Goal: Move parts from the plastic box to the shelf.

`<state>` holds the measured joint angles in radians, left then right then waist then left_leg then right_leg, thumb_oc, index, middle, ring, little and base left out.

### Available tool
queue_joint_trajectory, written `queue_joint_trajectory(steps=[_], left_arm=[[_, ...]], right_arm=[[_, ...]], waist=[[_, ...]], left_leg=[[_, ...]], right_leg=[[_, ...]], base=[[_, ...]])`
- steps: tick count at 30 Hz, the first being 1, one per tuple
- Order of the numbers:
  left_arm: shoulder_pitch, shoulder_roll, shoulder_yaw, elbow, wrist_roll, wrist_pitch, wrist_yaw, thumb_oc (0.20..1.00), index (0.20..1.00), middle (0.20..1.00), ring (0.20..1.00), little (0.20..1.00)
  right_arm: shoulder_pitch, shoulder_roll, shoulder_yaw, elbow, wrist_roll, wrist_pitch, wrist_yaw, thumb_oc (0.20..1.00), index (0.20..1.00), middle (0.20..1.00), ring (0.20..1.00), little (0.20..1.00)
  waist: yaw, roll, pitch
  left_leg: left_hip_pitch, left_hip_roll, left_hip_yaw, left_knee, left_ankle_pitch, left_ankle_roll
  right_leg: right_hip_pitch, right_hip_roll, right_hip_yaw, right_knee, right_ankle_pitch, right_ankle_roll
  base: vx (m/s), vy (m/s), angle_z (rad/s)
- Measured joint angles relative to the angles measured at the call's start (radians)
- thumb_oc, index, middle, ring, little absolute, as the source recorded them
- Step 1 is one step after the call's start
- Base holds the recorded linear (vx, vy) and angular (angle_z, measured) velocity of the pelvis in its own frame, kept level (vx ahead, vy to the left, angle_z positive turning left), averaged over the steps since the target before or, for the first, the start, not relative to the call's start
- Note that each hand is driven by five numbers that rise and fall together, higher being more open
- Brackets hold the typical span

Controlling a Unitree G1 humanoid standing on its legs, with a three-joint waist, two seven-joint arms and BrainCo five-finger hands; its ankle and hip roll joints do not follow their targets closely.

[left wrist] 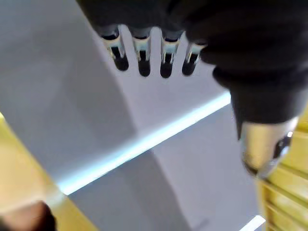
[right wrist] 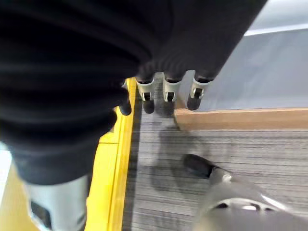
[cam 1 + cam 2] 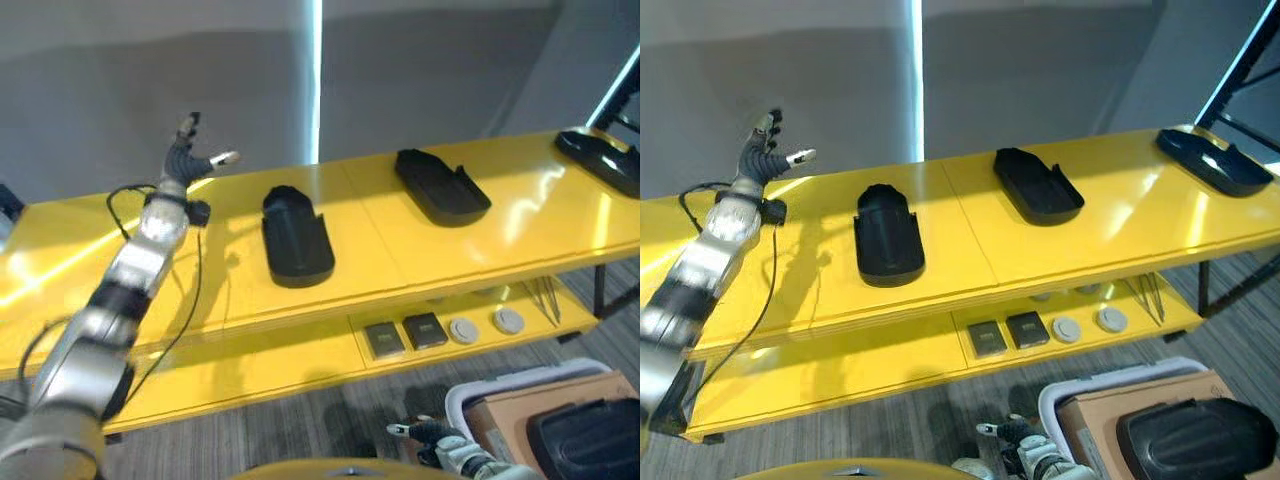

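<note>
Parts already sit on the yellow shelf: one black moulded part near the middle of the top board, a second black part to its right, a third at the far right end. The plastic box, pale-rimmed and on the grey carpet at near right, holds another black part lying on what looks like a brown cardboard sheet. The left robot hand is raised over the left end of the shelf, fingers spread and straight, holding nothing. The right robot hand hangs low just left of the box, fingers relaxed and empty. Judging from this, the step in hand is not a fresh pick from the box: bring the left robot hand down to a black part already on the top board, close on it, then let go. Parts look like rigid matte plastic, shell-shaped with one rounded end; the shelf is glossy and may let them slide. Small square and round bits lie on the lower board.
</note>
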<state>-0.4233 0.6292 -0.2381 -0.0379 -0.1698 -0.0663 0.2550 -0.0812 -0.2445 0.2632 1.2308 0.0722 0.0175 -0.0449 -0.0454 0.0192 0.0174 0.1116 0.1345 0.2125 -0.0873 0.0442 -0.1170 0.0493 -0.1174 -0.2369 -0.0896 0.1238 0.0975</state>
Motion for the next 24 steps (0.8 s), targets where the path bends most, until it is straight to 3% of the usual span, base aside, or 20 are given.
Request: queue_joint_trajectory(steps=[1,3,4,6,8,10,16,18,24], left_arm=[[0.134,-0.026,0.022,-0.106,0.017,-0.062,-0.014,0.200,0.200,0.200,0.200,0.200],[0.218,-0.104,0.045,-0.136,-0.019,-0.077,-0.048,0.200,0.200,0.200,0.200,0.200],[0.225,-0.110,0.038,-0.066,-0.045,-0.074,-0.091,0.200,0.200,0.200,0.200,0.200],[0.380,-0.186,0.104,-0.200,-0.084,-0.077,-0.134,0.200,0.200,0.200,0.200,0.200],[0.490,-0.233,0.024,-0.260,-0.113,-0.102,-0.208,0.200,0.200,0.200,0.200,0.200],[0.491,-0.200,-0.013,-0.237,-0.130,-0.091,-0.256,0.200,0.200,0.200,0.200,0.200],[0.457,-0.206,-0.092,-0.164,-0.186,-0.073,-0.304,0.200,0.200,0.200,0.200,0.200],[0.422,-0.208,-0.155,-0.119,-0.182,-0.061,-0.329,0.200,0.200,0.200,0.200,0.200],[0.244,-0.224,-0.199,-0.007,-0.176,-0.053,-0.323,0.200,0.200,0.200,0.200,0.200]], right_arm=[[0.032,0.007,-0.002,0.004,-0.002,-0.006,0.001,1.000,1.000,1.000,1.000,1.000],[0.056,0.023,-0.010,0.027,-0.021,-0.003,0.002,1.000,1.000,1.000,1.000,1.000],[0.059,0.041,-0.022,0.053,-0.039,-0.002,0.004,1.000,1.000,1.000,1.000,1.000],[0.088,0.045,-0.046,0.005,-0.040,-0.013,0.002,1.000,1.000,1.000,1.000,1.000],[0.106,0.042,-0.052,-0.007,-0.039,-0.034,-0.003,1.000,1.000,1.000,1.000,1.000],[0.095,0.041,-0.052,0.007,-0.040,-0.033,-0.003,1.000,1.000,1.000,1.000,1.000],[0.082,0.033,-0.069,0.013,-0.039,-0.037,-0.011,1.000,1.000,1.000,1.000,1.000],[0.056,0.034,-0.070,0.003,-0.038,-0.045,-0.026,1.000,1.000,1.000,1.000,1.000],[-0.011,0.035,-0.035,0.003,-0.038,-0.059,-0.033,1.000,1.000,1.000,1.000,1.000]], waist=[[0.023,-0.007,-0.005],[0.047,-0.016,-0.007],[0.027,-0.029,-0.006],[-0.007,-0.033,0.003],[-0.006,-0.028,0.006],[-0.003,-0.025,0.011],[-0.016,-0.010,0.053],[-0.027,-0.015,0.101],[-0.053,-0.029,0.186]], left_leg=[[0.016,-0.004,-0.001,0.000,-0.005,0.002],[0.017,-0.012,-0.004,0.000,-0.011,0.013],[-0.009,-0.022,-0.011,0.000,-0.004,0.021],[-0.008,-0.025,0.002,0.000,-0.009,0.018],[-0.008,-0.025,0.012,0.000,-0.009,0.022],[-0.021,-0.023,0.013,0.000,-0.007,0.022],[-0.059,-0.022,0.030,0.000,0.006,0.025],[-0.088,-0.022,0.036,0.002,0.017,0.022],[-0.147,-0.021,0.050,0.006,0.034,0.021]], right_leg=[[0.010,-0.004,0.000,0.000,-0.007,0.006],[0.008,-0.012,0.000,0.000,-0.015,0.014],[-0.011,-0.022,0.001,0.000,-0.006,0.013],[-0.014,-0.025,0.008,0.000,-0.006,0.013],[-0.024,-0.024,0.023,0.000,-0.006,0.013],[-0.044,-0.022,0.028,0.000,-0.004,0.013],[-0.091,-0.017,0.041,0.000,0.012,0.010],[-0.126,-0.015,0.053,0.000,0.030,0.012],[-0.197,-0.011,0.068,0.000,0.049,0.010]], base=[[0.03,0.029,0.06],[-0.01,0.028,0.04],[-0.05,0.045,-0.03],[-0.05,0.041,-0.17],[-0.04,0.025,-0.15],[-0.05,0.015,-0.04],[-0.05,0.010,-0.08],[-0.09,-0.001,-0.12],[-0.06,-0.003,-0.09]])
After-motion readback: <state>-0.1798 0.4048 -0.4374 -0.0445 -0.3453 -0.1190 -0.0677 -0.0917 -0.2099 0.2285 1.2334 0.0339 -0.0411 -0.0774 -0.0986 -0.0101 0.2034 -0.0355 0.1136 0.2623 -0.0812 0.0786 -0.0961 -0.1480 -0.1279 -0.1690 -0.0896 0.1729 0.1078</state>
